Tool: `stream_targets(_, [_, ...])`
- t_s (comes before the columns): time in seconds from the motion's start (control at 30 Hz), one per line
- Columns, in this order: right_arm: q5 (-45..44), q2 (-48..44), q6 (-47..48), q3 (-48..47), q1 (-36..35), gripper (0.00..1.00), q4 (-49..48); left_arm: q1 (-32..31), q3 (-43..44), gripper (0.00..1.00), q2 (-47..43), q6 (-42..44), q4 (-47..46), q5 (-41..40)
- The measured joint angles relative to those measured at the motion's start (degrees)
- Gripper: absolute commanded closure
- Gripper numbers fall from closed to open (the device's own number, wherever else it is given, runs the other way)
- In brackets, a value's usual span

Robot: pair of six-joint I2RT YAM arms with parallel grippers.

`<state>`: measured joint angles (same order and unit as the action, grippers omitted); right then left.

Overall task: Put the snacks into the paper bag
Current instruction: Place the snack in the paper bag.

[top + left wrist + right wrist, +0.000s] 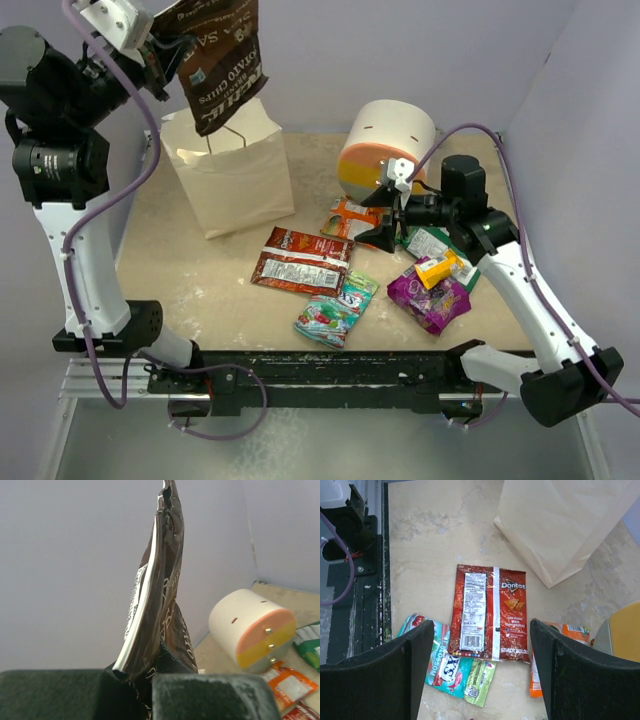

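Note:
My left gripper (165,55) is shut on the brown chip bag (220,60), which it holds high above the open cream paper bag (235,170). In the left wrist view the chip bag (160,595) rises edge-on from between the jaws of the left gripper (145,680). My right gripper (385,215) hovers open over the snacks on the table. Between its fingers in the right wrist view lies the red-white packet (490,612), with the teal candy packet (445,662) and the orange packet (537,675) beside it. The right gripper (482,645) holds nothing.
A round white, orange and yellow drawer unit (385,145) stands at the back right. A green-white packet (440,245), a yellow-orange box (440,268) and a purple packet (430,298) lie under the right arm. The paper bag (560,525) stands beyond the red packet.

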<state>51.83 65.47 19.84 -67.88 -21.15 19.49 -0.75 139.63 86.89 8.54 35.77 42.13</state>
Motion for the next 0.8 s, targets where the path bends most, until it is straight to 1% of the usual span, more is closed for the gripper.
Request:
stream_targets(0.17, [0.1, -0.7, 0.3, 0.5, 0.6, 0.20, -0.2, 0.0, 2.3, 1.00, 3.6, 3.7, -0.2, -4.2])
stream_targets(0.43, [0.1, -0.7, 0.2, 2.9, 1.2, 0.20, -0.5, 0.0, 2.3, 1.00, 4.8, 10.1, -1.2, -9.2])
stream_targets(0.67, [0.1, -1.2, 0.1, 3.7, 1.3, 0.20, -1.0, 0.7, 1.4, 1.00, 5.9, 13.7, -3.1, -9.6])
stream_targets(0.8, [0.1, -1.3, 0.1, 3.7, 1.3, 0.20, -1.2, 1.9, 1.2, 1.00, 8.2, 15.8, -3.5, -8.6])
